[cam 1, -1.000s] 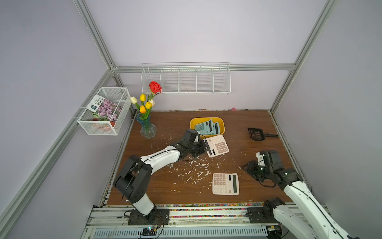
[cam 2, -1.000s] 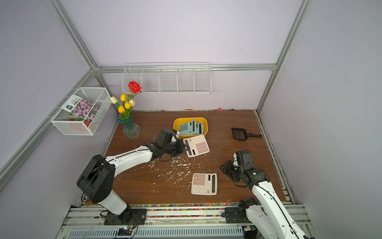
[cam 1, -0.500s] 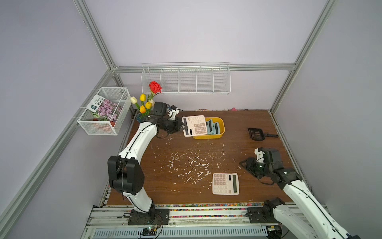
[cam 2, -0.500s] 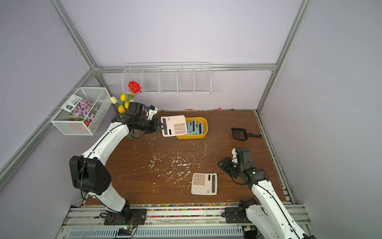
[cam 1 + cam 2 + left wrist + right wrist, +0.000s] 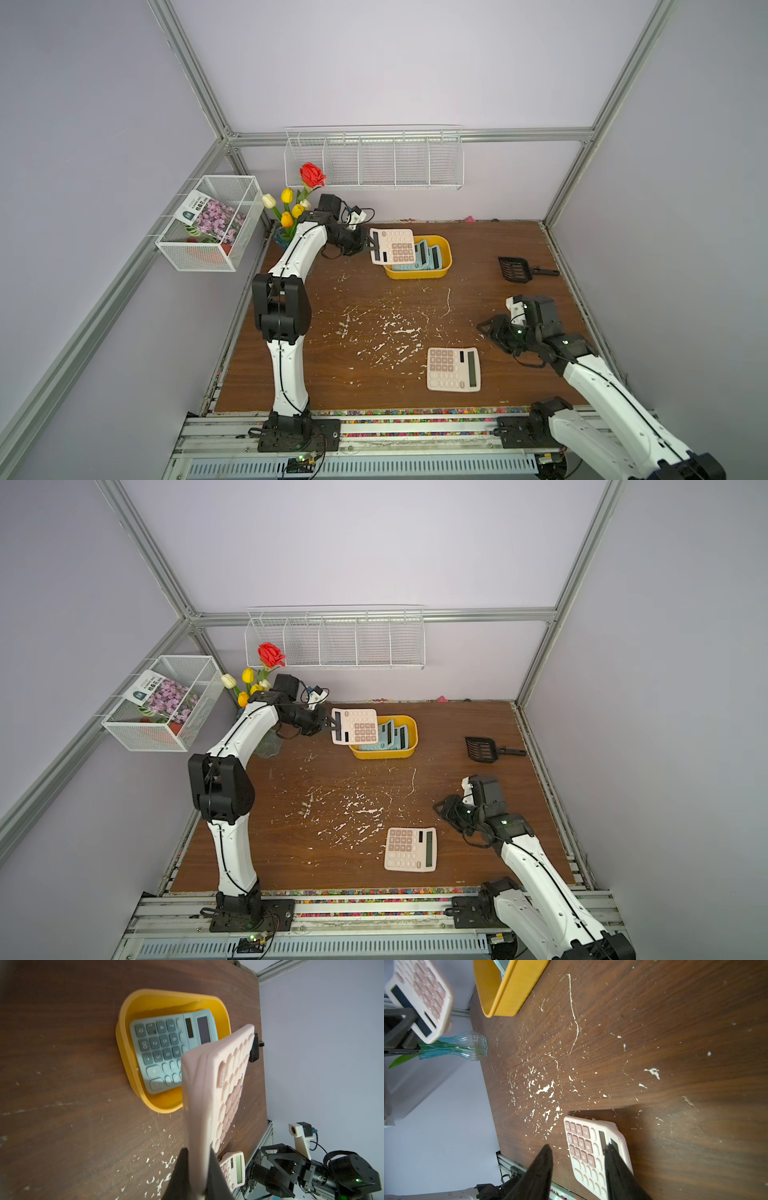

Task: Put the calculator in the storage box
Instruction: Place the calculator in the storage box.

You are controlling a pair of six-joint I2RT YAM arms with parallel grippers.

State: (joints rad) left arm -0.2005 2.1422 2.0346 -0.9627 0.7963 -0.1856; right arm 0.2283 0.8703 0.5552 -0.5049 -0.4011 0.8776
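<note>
- Table (image 5: 317, 338): scratched brown wood lies below both sets of fingers.
- Storage box (image 5: 415, 275): you have the yellow tub straight ahead of the left gripper's (image 5: 373, 248) fingertips. Its long side runs roughly the way they point. A teal calculator (image 5: 166, 1049) lies inside.
- Calculator (image 5: 392, 251): your left fingers are clamped on its screen end and hold it clear of the wood. Its long axis runs straight out from the fingertips, and its far end hangs over the tub's nearer end. By my judgement, you need more reach forward before lowering.
- Second calculator (image 5: 453, 369): it lies flat on the wood just beyond your right gripper (image 5: 578, 1147), well apart from the tub.
- Right fingers: they stand apart with nothing between them. Your left arm is much the nearer to the tub.
</note>
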